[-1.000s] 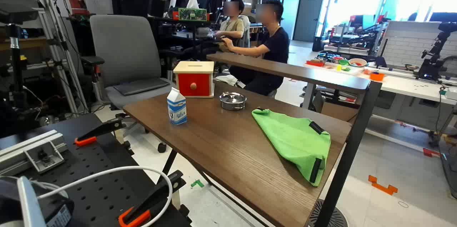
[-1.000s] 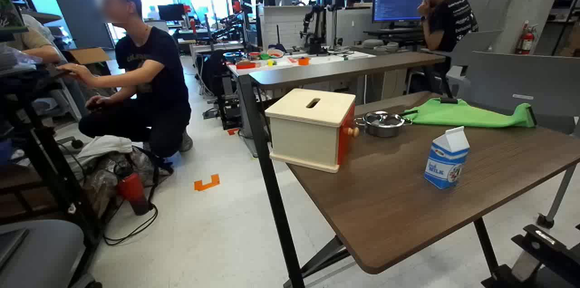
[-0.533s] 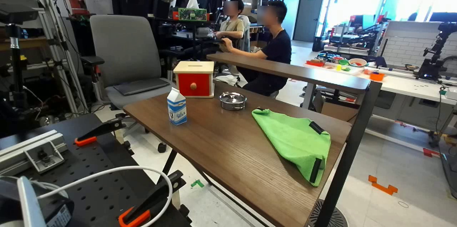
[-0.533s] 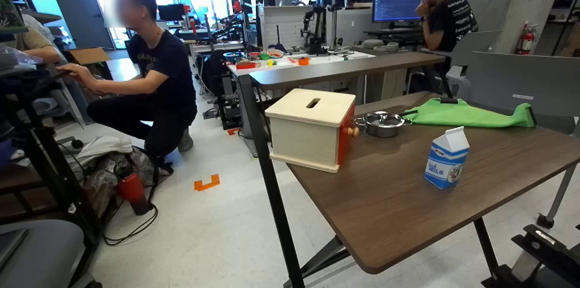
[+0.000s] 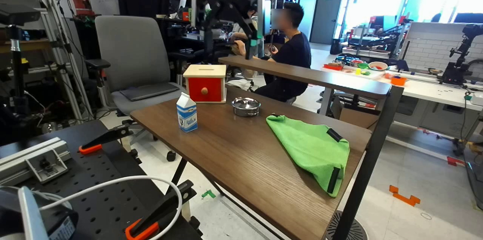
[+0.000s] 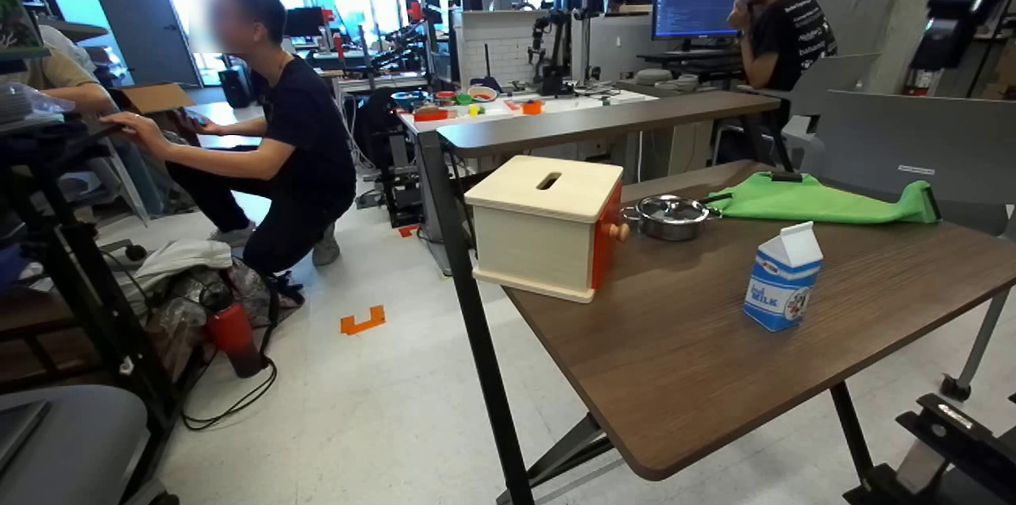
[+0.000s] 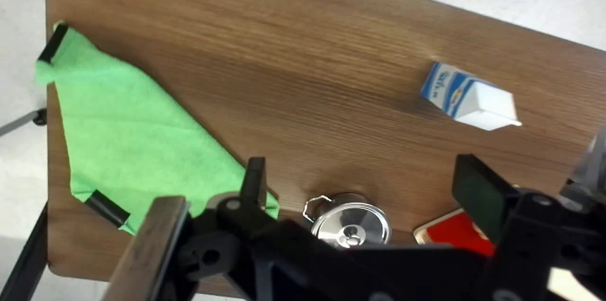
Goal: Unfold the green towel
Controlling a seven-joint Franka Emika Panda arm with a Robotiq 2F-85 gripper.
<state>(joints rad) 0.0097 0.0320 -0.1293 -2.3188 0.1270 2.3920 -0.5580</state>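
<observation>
Claw: mine hangs spread apart, gripping nothing, above the table.
Pot: near the towel's tip; if I sweep low, I could knock it.
Towel: on the table, seemingly folded; pinching both layers would drag it whole.
Edge: one corner reaches it, so pulling outward might slip the towel off.

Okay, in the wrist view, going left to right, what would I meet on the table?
From the left: green towel, metal pot, milk carton. The red box is left out, since its span overlaps the carton's.
</observation>
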